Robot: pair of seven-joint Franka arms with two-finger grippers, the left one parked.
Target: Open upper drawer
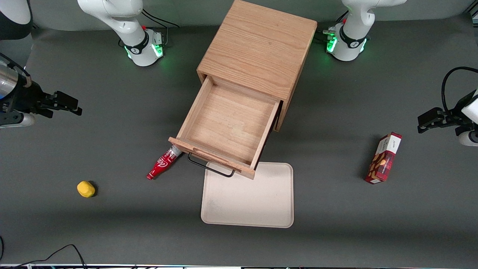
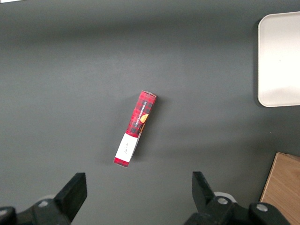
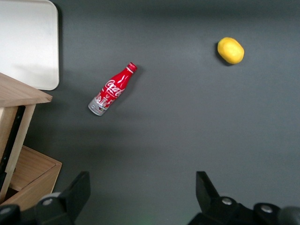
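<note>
The oak cabinet [image 1: 257, 48] stands mid-table. Its upper drawer [image 1: 227, 123] is pulled far out and shows an empty light-wood inside. The drawer's thin black wire handle [image 1: 211, 168] hangs over the edge of the tray. A corner of the drawer shows in the right wrist view [image 3: 21, 93]. The lower drawer is hidden under the upper one. My right gripper [image 1: 74, 105] is open and empty, well away from the cabinet toward the working arm's end of the table, hovering over bare mat [image 3: 140, 180].
A red cola bottle [image 1: 163, 164] [image 3: 112, 89] lies beside the drawer's front corner. A yellow lemon [image 1: 86, 189] [image 3: 230, 50] lies nearer the front camera. A cream tray [image 1: 248, 198] lies in front of the drawer. A red snack box [image 1: 384, 158] [image 2: 136, 127] lies toward the parked arm's end.
</note>
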